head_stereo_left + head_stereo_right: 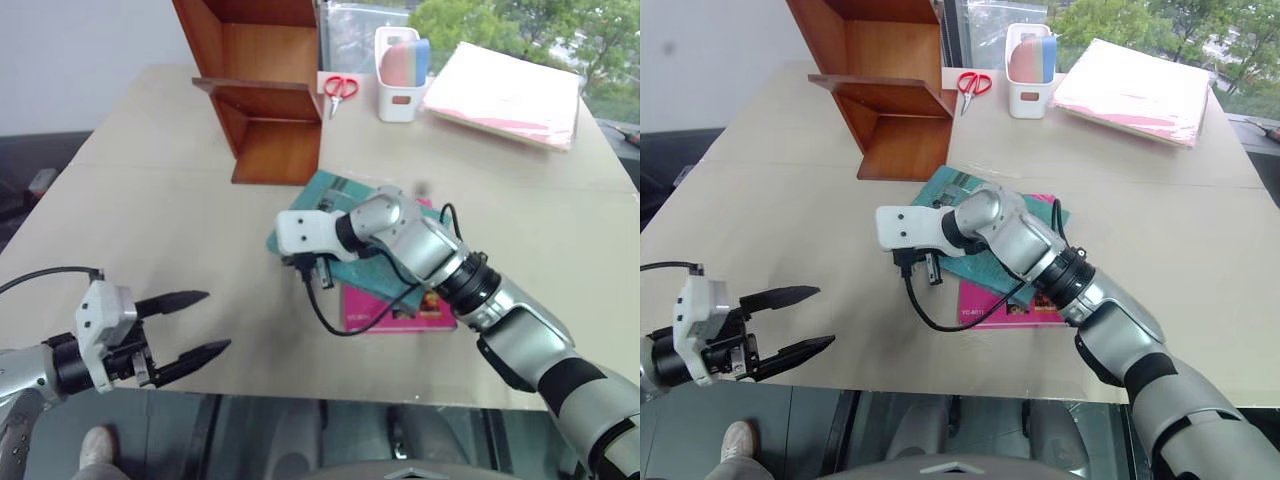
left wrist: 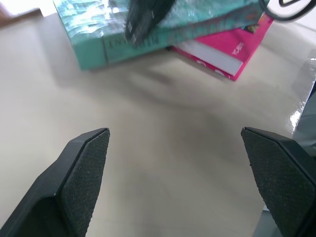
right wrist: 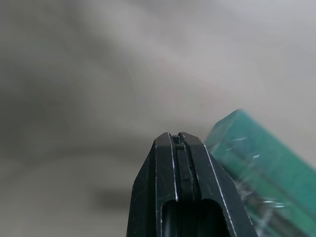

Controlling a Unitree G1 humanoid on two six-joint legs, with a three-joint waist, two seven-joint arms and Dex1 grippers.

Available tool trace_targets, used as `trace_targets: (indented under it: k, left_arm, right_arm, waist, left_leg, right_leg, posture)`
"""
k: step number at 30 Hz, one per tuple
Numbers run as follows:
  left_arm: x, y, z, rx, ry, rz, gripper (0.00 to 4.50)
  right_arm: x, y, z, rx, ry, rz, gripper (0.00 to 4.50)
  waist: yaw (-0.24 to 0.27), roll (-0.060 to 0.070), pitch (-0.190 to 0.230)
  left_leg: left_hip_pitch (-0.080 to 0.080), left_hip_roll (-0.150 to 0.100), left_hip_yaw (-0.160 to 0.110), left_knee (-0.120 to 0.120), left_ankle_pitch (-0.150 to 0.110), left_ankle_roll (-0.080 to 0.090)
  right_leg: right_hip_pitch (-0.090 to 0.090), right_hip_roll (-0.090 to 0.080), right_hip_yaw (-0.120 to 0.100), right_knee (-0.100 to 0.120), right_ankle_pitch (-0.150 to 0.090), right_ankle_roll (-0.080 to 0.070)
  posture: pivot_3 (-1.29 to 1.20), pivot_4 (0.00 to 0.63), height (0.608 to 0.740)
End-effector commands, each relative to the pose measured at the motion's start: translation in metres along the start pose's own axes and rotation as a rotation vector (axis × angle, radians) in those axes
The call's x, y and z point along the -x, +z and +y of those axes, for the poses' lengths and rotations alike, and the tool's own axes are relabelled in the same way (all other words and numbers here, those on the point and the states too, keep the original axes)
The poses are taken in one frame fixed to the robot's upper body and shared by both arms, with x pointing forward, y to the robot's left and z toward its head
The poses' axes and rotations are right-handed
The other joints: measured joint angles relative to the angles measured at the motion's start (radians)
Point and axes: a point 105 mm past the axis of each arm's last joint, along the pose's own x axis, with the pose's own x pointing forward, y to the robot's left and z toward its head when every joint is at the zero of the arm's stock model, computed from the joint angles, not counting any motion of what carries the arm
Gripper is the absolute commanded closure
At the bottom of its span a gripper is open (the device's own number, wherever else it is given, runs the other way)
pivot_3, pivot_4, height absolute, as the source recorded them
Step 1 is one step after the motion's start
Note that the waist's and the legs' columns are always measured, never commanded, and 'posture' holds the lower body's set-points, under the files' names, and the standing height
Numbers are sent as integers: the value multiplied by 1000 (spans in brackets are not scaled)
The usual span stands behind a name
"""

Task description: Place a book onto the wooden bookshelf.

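Note:
The teal-green book [image 1: 340, 190] lies flat in glossy wrap at the table's middle, stacked on a smaller magenta book [image 1: 400, 308]. My right gripper [image 3: 180, 140] is shut with nothing in it, hovering at the teal book's near left corner, which shows just beside its tips [image 3: 256, 163]. Low at the table's front left, my left gripper [image 1: 216, 321] stands wide open and empty, pointing toward the books from a short way off. The wooden bookshelf [image 1: 265, 100] stands upright at the back, just behind the teal book.
A white pen holder [image 1: 400, 85] and red scissors [image 1: 340, 88] sit behind the shelf's right side. A stack of pink folders [image 1: 510, 95] lies at the back right. The table's front edge [image 1: 300, 392] runs just past my left gripper.

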Motion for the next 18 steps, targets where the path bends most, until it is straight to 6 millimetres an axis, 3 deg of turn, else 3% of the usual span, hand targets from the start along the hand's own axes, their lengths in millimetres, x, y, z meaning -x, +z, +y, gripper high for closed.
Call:
trace_targets:
  k: [1,8,18]
  left_arm:
    - [9,18,1,-56,36,-109,0]
    - [28,24,-19,28,-75,-176,0]
    - [33,14,-15,49,-73,-143,0]
  right_arm:
    - [0,7,-2,35,-6,-13,4440]
    - [-1,5,-4,27,-12,0,4440]
    - [14,6,-23,49,-91,30,4440]
  waist:
    - [0,0,0]
    - [-2,-1,0]
    - [1,-1,0]
  left_leg:
    - [0,0,1,0,0,0]
    - [0,1,3,-1,0,0]
    - [0,1,5,-1,0,0]
  right_leg:
    - [0,0,1,0,0,0]
    - [-1,0,3,0,0,0]
    - [-3,0,5,0,0,0]
  posture:
    - [0,150,740]
    - [0,150,740]
    - [0,150,740]
